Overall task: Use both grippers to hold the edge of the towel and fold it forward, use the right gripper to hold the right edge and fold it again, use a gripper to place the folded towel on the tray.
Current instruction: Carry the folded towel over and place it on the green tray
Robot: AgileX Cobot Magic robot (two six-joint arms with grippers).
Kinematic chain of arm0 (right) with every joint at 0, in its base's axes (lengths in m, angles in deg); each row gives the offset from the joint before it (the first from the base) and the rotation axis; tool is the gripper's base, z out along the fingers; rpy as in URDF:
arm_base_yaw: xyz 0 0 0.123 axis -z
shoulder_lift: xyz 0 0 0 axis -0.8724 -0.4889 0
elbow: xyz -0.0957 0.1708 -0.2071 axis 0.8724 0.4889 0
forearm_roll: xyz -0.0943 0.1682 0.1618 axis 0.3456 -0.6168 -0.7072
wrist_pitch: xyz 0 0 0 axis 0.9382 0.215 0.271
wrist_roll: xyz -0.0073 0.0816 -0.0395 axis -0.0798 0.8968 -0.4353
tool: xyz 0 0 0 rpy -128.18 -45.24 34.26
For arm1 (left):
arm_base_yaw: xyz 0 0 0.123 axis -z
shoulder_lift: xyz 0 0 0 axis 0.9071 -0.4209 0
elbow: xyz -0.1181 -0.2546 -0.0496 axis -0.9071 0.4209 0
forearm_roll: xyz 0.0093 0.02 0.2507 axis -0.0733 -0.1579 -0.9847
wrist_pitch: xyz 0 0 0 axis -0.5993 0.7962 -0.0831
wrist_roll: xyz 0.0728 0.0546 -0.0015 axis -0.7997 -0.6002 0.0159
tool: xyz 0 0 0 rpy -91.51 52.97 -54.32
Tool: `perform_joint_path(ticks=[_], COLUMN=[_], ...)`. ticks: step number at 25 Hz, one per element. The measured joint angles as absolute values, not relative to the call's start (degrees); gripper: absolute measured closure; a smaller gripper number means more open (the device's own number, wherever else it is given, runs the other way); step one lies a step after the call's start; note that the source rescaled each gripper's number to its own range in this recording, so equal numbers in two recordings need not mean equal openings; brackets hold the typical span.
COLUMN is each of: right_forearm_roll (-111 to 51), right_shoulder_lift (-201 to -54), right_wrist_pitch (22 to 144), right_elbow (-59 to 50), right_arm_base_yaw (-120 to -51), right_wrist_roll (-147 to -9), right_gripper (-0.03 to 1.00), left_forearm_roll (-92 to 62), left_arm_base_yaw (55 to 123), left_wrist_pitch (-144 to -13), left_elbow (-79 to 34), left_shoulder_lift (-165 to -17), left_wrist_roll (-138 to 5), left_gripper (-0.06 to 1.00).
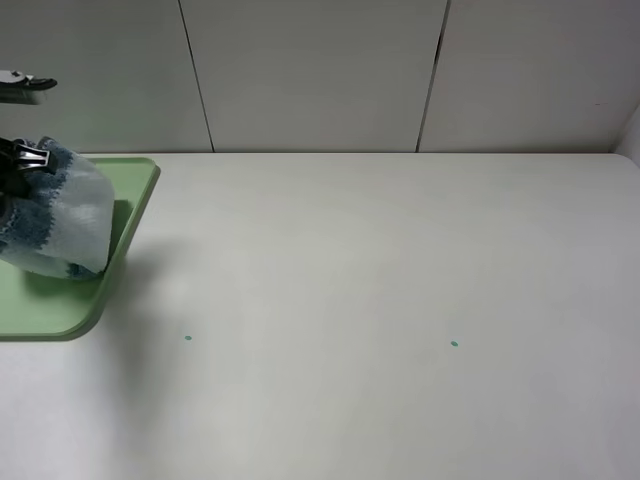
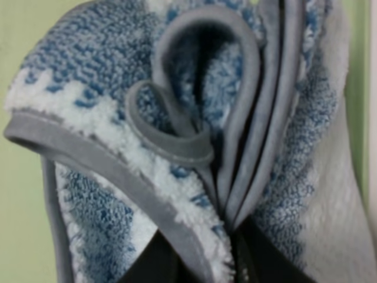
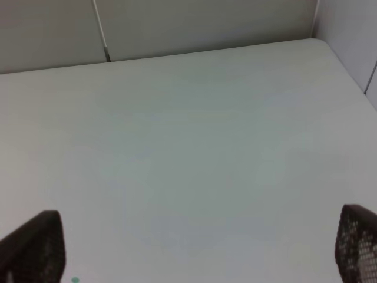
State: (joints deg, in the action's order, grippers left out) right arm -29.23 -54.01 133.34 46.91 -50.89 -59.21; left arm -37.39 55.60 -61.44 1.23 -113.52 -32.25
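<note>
Last step in hand: left gripper clamped on folded towel, bundle hanging over tray at 9 o'clock of table. Right gripper jaws wide apart, idle. Next: lower, release flat

Left gripper: cut off by exterior frame edge. Tray: partly covered by towel. Right gripper: only fingertips seen.
</note>
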Motion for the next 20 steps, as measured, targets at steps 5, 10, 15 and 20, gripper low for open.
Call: perform_joint_path(ticks=[5,10,15,20], right_forearm_roll=[-29.2,-29.2,-29.2,-29.2], right_shoulder_lift=[-54.0,-54.0,-54.0,-54.0], right_wrist_pitch=[133.3,133.3,133.3,133.3], right_elbow=[46.9,46.9,46.9,46.9], right_arm_base_yaw=[-50.9,-50.9,-50.9,-50.9], right_wrist_roll=[-59.2,-59.2,-59.2,-59.2], right_gripper=[-0.03,-0.03,-0.03,-0.03], left_forearm_roll=[-37.4,-37.4,-37.5,-37.8], left_arm_base_yaw=[54.7,52.6,50.5,49.1], left_wrist_pitch=[-63.2,-62.9,-62.1,-61.7], left_elbow=[3.6,4.8,4.8,4.8], left_shoulder_lift=[-113.5,-113.5,-113.5,-113.5], left_wrist_roll=[-30.4,-30.1,-30.0,-30.0], left_gripper=[0.83,0.82,0.66,0.17])
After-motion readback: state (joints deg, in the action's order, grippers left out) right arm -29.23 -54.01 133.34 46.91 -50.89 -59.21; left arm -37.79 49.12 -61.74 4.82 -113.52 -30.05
